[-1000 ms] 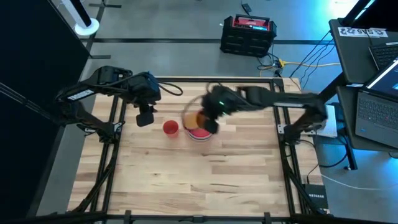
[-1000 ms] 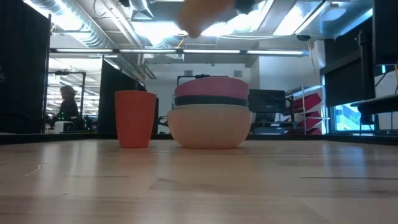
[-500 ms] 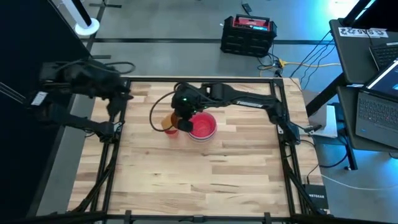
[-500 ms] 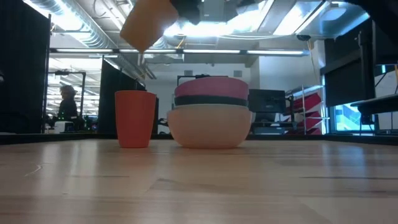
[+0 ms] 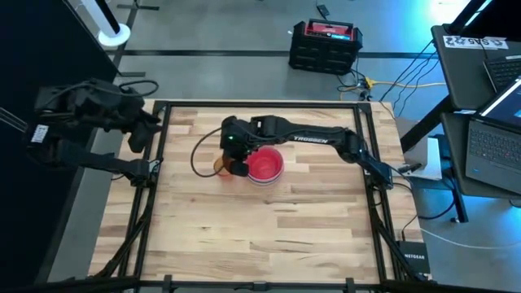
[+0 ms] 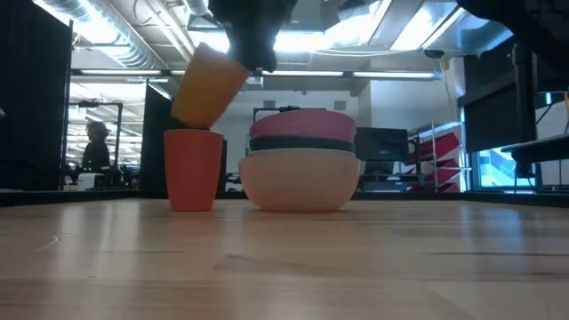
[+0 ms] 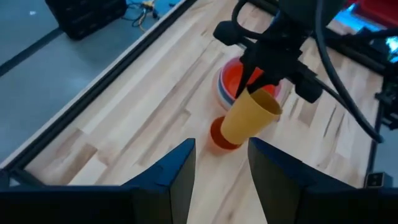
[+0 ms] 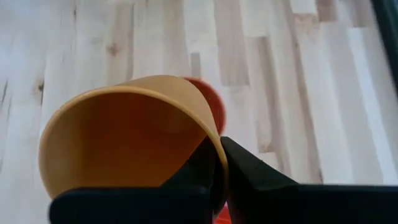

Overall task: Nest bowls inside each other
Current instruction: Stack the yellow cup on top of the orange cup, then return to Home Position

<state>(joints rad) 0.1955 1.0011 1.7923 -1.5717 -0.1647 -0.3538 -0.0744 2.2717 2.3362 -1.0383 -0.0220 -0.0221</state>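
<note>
A stack of bowls (image 6: 300, 169), white below, teal between, pink on top, stands mid-table; its red inside (image 5: 264, 165) shows from above. Left of the stack stands a small red cup-shaped bowl (image 6: 194, 169) on its base. A small orange cup-shaped bowl (image 6: 209, 84) hangs tilted just over the red one's mouth, and my right gripper (image 8: 221, 155) is shut on it. In the high view the orange bowl (image 5: 220, 163) hides most of the red one. My left gripper (image 7: 221, 168) is open and holds nothing, drawn back at the table's far left corner (image 5: 137, 130). My right gripper pinches the orange bowl's wall at the rim (image 8: 214, 144), one finger inside the bowl and one outside. The fingers slant down from the table's right. The bowl is lifted and tilted, base (image 6: 189, 114) lowest, close above the red bowl's rim; whether they touch I cannot tell.
A dark cable (image 5: 199, 150) loops from the right arm over the table left of the bowls. The near half of the wooden table (image 5: 260, 236) is bare. Off the table lie a black case (image 5: 324, 45) beyond the far edge and laptops (image 5: 488, 122) to the right.
My right gripper has carried the orange bowl from above the stack toward the table's left and down, until it hangs tilted over the red bowl. My left gripper has drawn back from beside the red bowl toward the table's left edge.
</note>
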